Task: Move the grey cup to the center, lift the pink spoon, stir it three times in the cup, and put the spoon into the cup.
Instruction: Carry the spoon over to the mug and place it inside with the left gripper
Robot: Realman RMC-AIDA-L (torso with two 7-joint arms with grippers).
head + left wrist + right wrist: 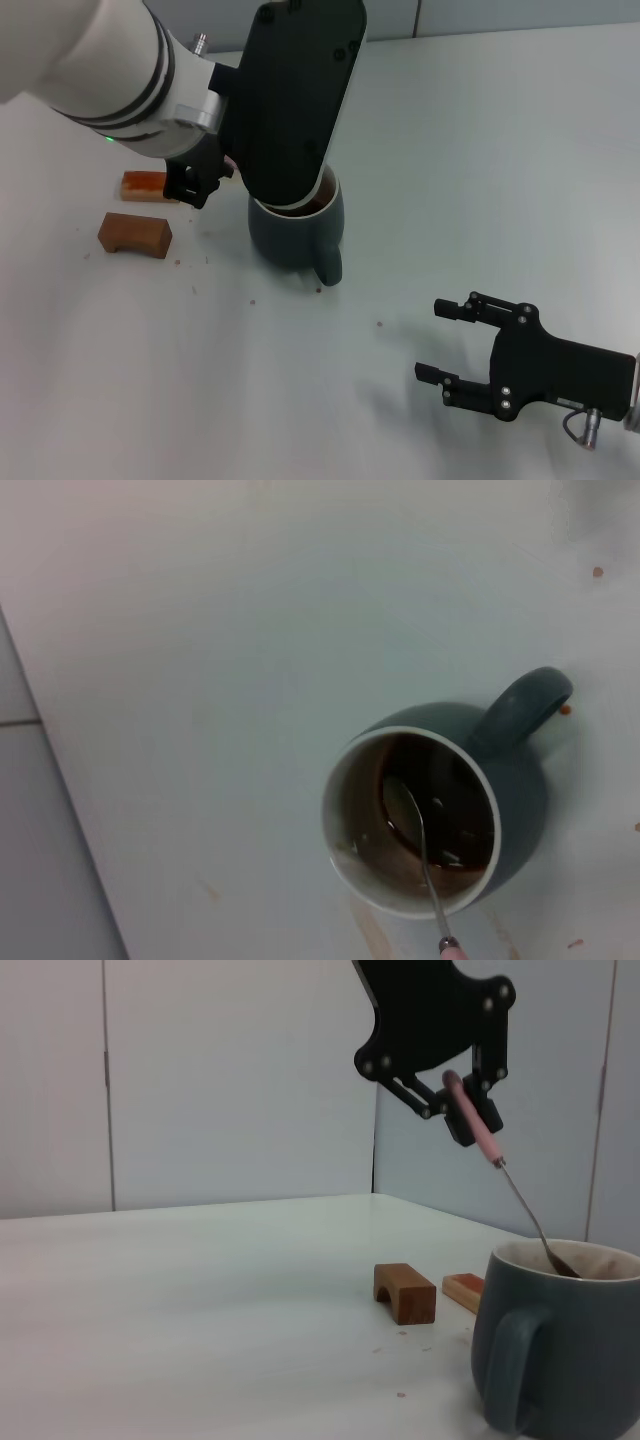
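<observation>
The grey cup [292,238] stands mid-table with its handle toward me, brown liquid inside. In the right wrist view my left gripper [462,1100] hangs above and beside the cup [560,1355], shut on the pale pink handle of the pink spoon [478,1130]. The spoon slants down, and its metal bowl [403,808] is just inside the cup's mouth, above the liquid. In the head view the left arm's black housing hides the cup's far rim and most of the spoon. My right gripper [432,339] sits open and empty near the table's front right.
Two brown wooden blocks lie left of the cup, one arched [135,233] and one flat [143,185]. Small brown crumbs dot the white table [480,150] around the cup.
</observation>
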